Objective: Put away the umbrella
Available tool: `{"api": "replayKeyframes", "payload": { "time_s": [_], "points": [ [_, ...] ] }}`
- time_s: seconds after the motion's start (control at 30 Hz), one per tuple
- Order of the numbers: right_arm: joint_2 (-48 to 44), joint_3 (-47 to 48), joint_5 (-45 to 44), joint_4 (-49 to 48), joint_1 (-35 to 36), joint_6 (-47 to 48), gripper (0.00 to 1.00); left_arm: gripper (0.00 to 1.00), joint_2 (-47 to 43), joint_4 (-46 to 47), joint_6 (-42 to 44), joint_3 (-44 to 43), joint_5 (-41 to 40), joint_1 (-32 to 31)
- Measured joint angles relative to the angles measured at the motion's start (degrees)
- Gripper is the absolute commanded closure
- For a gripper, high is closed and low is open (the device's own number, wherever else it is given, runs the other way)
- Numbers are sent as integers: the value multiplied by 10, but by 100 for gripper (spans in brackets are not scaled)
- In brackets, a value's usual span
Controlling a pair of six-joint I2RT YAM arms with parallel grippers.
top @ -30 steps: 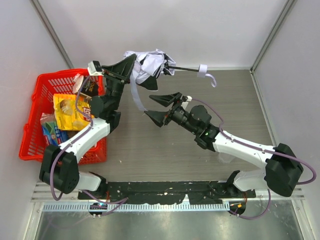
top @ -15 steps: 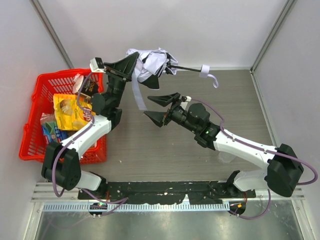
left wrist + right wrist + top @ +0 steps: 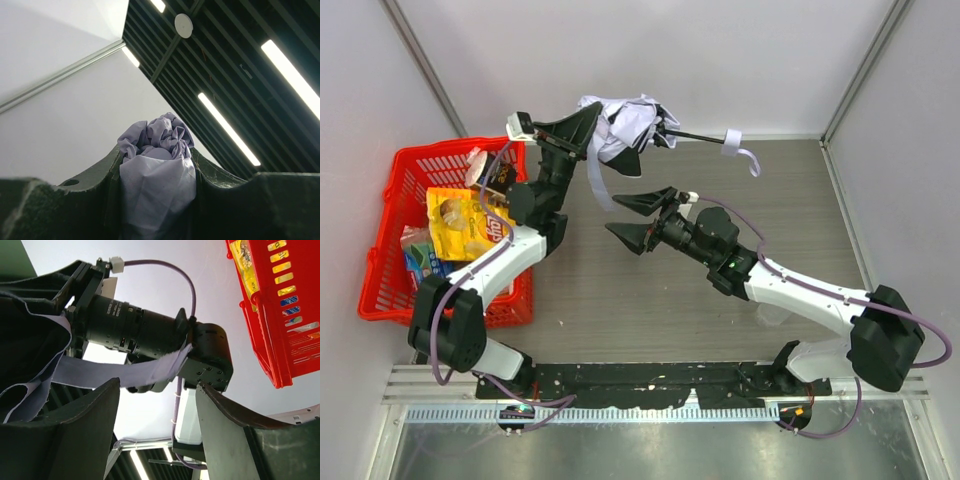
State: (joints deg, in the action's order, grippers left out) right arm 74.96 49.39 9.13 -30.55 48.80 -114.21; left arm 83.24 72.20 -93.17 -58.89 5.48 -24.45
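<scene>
A red basket (image 3: 386, 262) of snack packets (image 3: 460, 222) sits at the left edge of the desk (image 3: 620, 310). Just right of it, above the far edge, the left fingers (image 3: 575, 128) are raised and part-closed, pinching the bunched lavender-grey canopy of the umbrella (image 3: 628, 124); the left wrist view shows fabric wedged tight between both fingers. A lavender band (image 3: 594, 186) hangs down from the canopy. The black shaft runs right from the bundle to the small handle (image 3: 728, 139), held clear of the desk near its far edge. Nearer the desk's middle, the right fingers (image 3: 626, 201) are spread wide and hold nothing. They point left at the hanging band, which crosses just beyond their tips; whether it touches them I cannot tell.
</scene>
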Motion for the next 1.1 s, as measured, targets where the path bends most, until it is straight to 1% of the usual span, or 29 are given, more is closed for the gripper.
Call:
{"api": "replayKeyframes", "payload": {
  "time_s": [0.07, 0.13, 0.23, 0.27, 0.37, 0.47, 0.53, 0.67, 0.97, 1.1],
  "points": [
    [1, 0, 0, -9, 0, 0, 44, 100, 4, 1, -9, 0, 1, 0],
    [3, 0, 1, -20, 0, 0, 46, 100, 11, 3, -15, 0, 2, -1],
    [11, -1, 3, -34, 0, 0, 54, 100, 19, 2, -25, 2, 2, -2],
    [14, -2, 4, -38, 0, 0, 58, 100, 20, 2, -27, 6, 2, -3],
    [24, -6, 6, -52, -2, -1, 62, 100, 20, 3, -30, 17, 2, -4],
    [34, -12, 8, -69, -4, 0, 62, 100, 20, 2, -30, 32, 2, -6],
    [39, -16, 9, -78, -6, 0, 59, 100, 20, 2, -29, 39, 2, -7],
    [39, -31, 10, -91, -11, -1, 49, 100, 20, 1, -29, 43, 2, -7],
    [36, -53, 11, -93, -27, -1, 47, 100, 20, 2, -29, 43, 19, -15],
    [38, -53, 17, -102, -28, -1, 44, 100, 20, 2, -30, 43, 29, -21]
  ]
}}
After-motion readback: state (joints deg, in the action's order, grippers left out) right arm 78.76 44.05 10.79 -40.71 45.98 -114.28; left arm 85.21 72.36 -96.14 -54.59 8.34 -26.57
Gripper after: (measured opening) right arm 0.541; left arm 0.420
